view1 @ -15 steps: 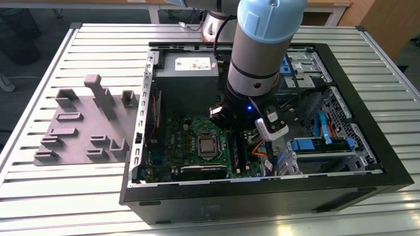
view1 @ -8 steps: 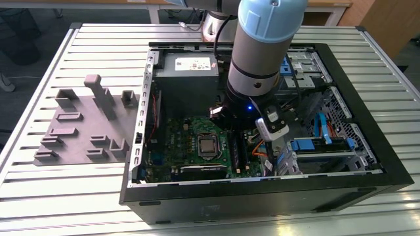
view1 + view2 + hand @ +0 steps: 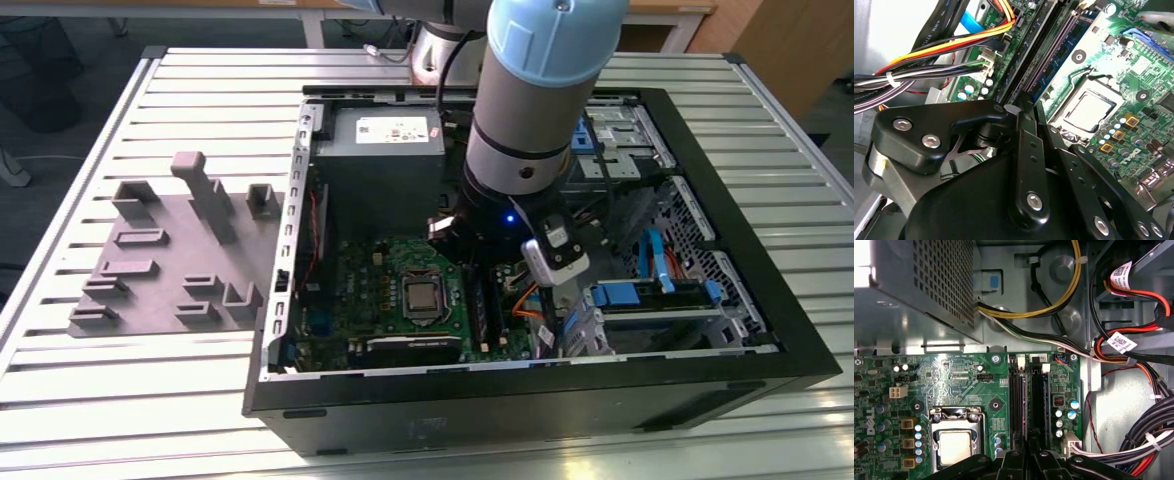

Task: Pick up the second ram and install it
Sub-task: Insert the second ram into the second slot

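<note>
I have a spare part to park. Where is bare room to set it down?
Free: the slatted metal table beyond the grey plastic fixture, and its strip in front of the fixture. Crowded: the open black computer case, with the arm over the green motherboard and cables.

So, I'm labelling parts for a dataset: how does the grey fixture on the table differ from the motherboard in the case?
The fixture is plain grey; the motherboard is green, with a silver processor socket. The fixture lies outside on the slatted table, at the exterior view's left; the motherboard sits inside the open black case. The fixture carries tall upright blocks; the motherboard's parts are mostly low. Both lie flat.
</note>
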Robot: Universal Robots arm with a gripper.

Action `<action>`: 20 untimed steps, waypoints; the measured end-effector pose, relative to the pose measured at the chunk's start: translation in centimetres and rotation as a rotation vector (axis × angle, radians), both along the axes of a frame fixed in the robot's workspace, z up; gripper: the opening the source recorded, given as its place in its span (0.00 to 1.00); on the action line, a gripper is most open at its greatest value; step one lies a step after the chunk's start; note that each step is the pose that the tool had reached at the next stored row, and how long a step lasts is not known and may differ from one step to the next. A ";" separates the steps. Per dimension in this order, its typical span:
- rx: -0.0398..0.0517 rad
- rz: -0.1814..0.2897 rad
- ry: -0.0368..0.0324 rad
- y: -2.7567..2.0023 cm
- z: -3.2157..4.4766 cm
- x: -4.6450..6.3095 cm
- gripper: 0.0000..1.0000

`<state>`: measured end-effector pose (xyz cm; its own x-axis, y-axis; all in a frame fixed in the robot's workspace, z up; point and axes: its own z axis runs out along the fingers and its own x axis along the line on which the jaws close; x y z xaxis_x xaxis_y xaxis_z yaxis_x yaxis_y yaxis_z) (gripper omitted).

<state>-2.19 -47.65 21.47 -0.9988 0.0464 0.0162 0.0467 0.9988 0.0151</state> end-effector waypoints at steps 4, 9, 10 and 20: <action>-0.0011 0.001 0.0001 0.05 0.00 0.1 0.14; -0.0026 0.001 0.0000 0.07 -0.03 0.1 0.14; -0.0039 0.002 0.0000 0.07 -0.04 0.1 0.14; -0.0052 0.004 0.0002 0.07 -0.32 0.1 0.14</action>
